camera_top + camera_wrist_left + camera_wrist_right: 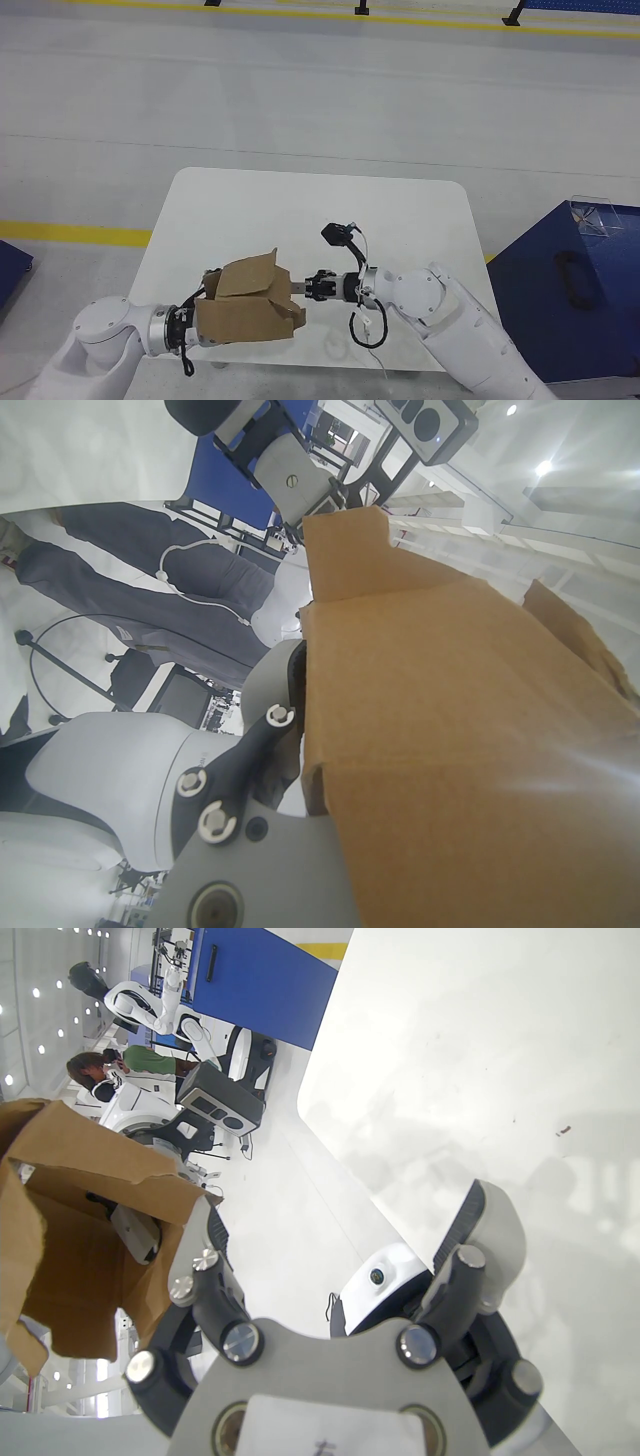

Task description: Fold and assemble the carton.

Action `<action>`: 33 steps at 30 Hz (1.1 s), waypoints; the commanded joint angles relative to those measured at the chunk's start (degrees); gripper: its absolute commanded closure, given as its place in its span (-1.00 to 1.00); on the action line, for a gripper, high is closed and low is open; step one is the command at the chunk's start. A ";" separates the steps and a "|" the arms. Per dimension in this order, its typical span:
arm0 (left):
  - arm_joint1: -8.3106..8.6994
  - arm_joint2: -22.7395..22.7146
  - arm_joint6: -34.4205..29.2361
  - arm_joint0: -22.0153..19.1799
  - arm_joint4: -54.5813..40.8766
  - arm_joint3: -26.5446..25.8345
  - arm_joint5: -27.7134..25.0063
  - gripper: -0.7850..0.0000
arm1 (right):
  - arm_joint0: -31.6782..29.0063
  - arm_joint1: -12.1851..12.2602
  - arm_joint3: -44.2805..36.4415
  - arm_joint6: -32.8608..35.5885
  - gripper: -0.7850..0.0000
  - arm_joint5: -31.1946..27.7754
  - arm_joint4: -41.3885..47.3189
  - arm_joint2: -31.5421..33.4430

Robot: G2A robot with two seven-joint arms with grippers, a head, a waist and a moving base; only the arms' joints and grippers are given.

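Right gripper [303, 288] sat jaws apart at the side of the brown carton [245, 305], which was held over the near edge of the white table [300, 200], flaps loose. Left wrist view: left gripper [300, 685] clamped on a carton wall, outer finger [275, 680] flat against it. Right wrist view: jaws wide, one fingertip [207, 1223] touching a flap [115, 1148] edge, carton's open end facing it. Likely the flap-folding step. Best done with a firm left clamp, pushing the flap along its crease, not at the corner.
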 commanded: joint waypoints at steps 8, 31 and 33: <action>0.28 -0.36 1.08 0.52 0.23 0.27 -0.36 1.00 | -0.87 0.43 -2.30 0.23 -1.00 1.87 -0.14 3.10; 0.07 5.30 2.75 -3.05 -3.25 4.28 5.23 1.00 | -8.00 1.84 -11.02 0.62 -1.00 -0.12 -0.65 8.15; 0.09 5.64 2.64 -3.30 -2.75 4.32 4.39 1.00 | -7.48 1.56 -10.43 0.42 -1.00 -0.14 -0.92 6.79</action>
